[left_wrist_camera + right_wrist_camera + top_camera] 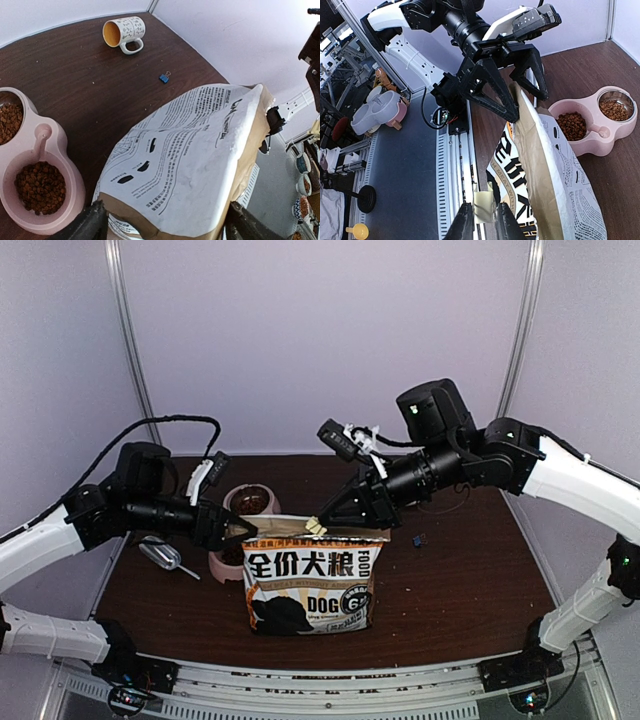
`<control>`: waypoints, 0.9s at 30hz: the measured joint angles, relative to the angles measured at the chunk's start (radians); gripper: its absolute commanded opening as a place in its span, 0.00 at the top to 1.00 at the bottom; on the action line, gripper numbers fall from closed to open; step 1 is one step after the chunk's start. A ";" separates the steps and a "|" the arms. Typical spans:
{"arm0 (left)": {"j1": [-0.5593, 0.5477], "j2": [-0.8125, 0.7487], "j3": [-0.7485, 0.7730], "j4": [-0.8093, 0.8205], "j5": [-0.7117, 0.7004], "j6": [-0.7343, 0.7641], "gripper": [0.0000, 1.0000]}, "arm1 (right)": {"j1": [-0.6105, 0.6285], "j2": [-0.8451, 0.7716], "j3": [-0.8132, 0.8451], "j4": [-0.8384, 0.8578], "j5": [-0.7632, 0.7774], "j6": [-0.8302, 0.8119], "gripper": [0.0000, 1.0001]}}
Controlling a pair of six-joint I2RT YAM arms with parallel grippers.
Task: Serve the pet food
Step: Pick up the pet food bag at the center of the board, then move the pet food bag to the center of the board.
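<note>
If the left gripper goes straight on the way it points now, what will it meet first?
Probably the dog food bag: its folded top lies between the open fingers of the left gripper, though the depth is unclear.

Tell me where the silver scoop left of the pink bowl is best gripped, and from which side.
Grip the scoop by its thin handle, which lies flat and points near-right toward the pink bowl. Come straight down from above with the fingers across the handle. The rounded cup end looks too wide and slippery to pinch reliably.
</note>
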 measured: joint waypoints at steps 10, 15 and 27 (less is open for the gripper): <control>0.002 -0.001 -0.034 0.071 0.053 0.064 0.58 | 0.000 0.010 0.027 -0.045 0.042 -0.016 1.00; 0.002 0.011 -0.030 0.082 0.106 0.130 0.77 | 0.002 0.062 0.125 -0.108 0.112 -0.061 1.00; 0.016 0.040 -0.020 0.082 0.238 0.300 1.00 | 0.002 0.211 0.317 -0.243 0.179 -0.165 1.00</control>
